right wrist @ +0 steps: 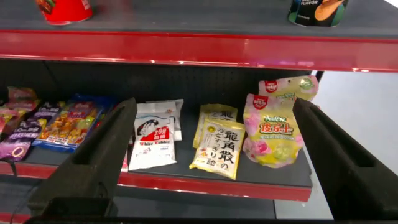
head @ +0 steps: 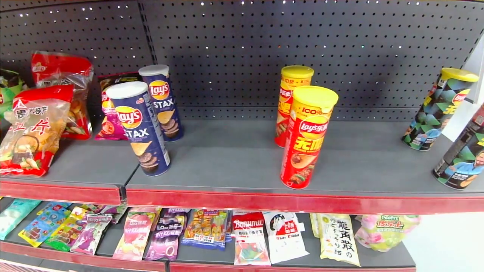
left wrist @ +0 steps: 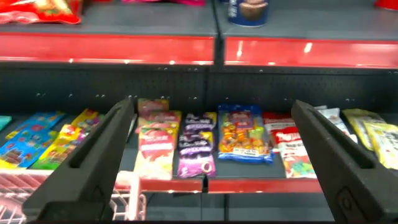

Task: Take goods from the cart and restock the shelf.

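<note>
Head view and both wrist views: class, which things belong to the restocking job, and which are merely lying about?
Job in hand: top shelf; cart rim; left end effector and right end effector, both open and empty.

Lying about: blue chip cans; red chip cans; red snack bags; sweets on the lower shelf.

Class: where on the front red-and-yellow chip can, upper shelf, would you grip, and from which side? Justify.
Probably mid-body of the front can, approached from the open front of the shelf. It stands upright, bare shelf lies on both its sides, and a second can stands close behind.
</note>
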You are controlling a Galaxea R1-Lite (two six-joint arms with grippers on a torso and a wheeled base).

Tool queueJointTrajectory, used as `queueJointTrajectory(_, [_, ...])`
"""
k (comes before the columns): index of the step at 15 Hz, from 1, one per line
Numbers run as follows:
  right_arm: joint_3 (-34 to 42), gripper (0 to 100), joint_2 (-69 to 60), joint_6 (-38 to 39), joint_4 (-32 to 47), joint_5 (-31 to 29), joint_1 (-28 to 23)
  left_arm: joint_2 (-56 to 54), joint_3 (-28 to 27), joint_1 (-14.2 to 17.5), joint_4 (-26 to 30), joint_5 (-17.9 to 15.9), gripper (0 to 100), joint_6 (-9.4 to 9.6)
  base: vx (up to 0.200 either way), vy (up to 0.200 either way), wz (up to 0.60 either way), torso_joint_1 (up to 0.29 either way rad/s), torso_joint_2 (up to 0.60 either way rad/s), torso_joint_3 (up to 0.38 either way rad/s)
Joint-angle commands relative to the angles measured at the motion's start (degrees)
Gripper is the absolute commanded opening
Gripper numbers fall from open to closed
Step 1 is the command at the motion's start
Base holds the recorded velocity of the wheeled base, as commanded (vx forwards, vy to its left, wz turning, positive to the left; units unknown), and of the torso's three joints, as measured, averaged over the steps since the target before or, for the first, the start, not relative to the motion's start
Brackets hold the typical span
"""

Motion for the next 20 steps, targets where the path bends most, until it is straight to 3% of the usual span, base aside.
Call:
queueJointTrajectory(1, [-0.1,100,0.2,0.1,0.0,0.0,0.0,0.2,0.0,0.0,0.0,0.0,100,-0.02,0.000,0.000,0.00,0.000,0.00,0.000])
queueJointTrajectory(10, [0.0,100,-0.1,1.3,-0.5,1.3,0.0,0.2,0.0,0.0,0.0,0.0,100,-0.02,0.000,0.000,0.00,0.000,0.00,0.000])
queueJointTrajectory(11, [-5.8,100,1.0,5.0,-3.1,4.1,0.5,0.2,0.0,0.0,0.0,0.0,100,-0.02,0.000,0.000,0.00,0.000,0.00,0.000])
queueJointTrajectory(12, [-14.9,100,8.3,9.7,-2.4,5.5,1.4,0.2,0.0,0.0,0.0,0.0,100,-0.02,0.000,0.000,0.00,0.000,0.00,0.000])
queueJointTrajectory(14, [-24.3,100,19.2,7.2,-0.3,5.6,4.0,0.2,0.0,0.0,0.0,0.0,100,-0.02,0.000,0.000,0.00,0.000,0.00,0.000])
queueJointTrajectory(16, [-26.1,100,31.4,1.0,0.2,4.7,10.2,0.2,0.0,0.0,0.0,0.0,100,-0.02,0.000,0.000,0.00,0.000,0.00,0.000])
queueJointTrajectory(18, [-28.9,100,44.6,1.0,-0.5,-0.4,18.3,0.2,0.0,0.0,0.0,0.0,100,-0.02,0.000,0.000,0.00,0.000,0.00,0.000])
queueJointTrajectory(20, [-34.0,100,57.6,2.4,-2.8,-4.4,20.4,0.2,0.0,0.0,0.0,0.0,100,-0.02,0.000,0.000,0.00,0.000,0.00,0.000])
